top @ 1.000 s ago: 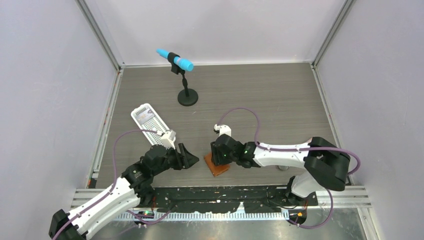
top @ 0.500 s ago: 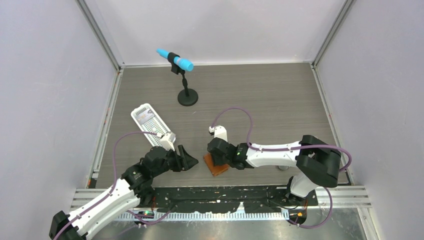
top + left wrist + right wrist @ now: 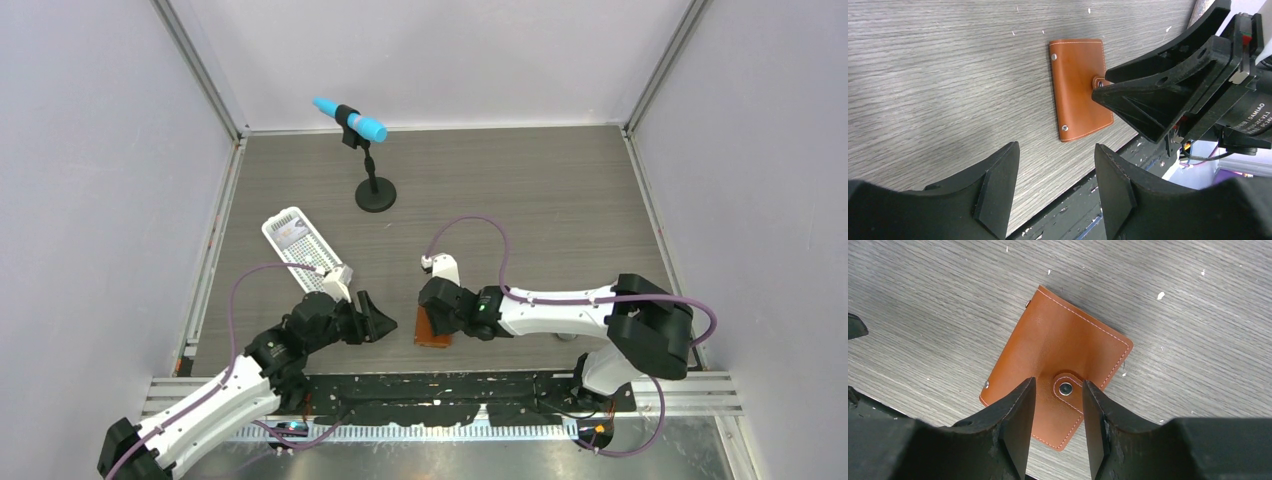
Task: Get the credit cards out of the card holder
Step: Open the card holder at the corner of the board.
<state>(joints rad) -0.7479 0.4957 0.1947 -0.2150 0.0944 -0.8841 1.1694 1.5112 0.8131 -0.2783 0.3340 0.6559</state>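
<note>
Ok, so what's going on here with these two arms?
The right arm is working on the card holder, which lies snapped shut on the table; its jaws stand open astride the snap tab. The left arm hovers beside it, jaws open and empty. Nothing has been taken out of it yet.

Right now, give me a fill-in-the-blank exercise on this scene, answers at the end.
The card holder lies on the table, folded ____ with its snap fastened. The right claw straddles the holder's snap ____. The left claw is open and holds ____. The microphone has a ____ head.
Missing words: shut; tab; nothing; blue.
</note>
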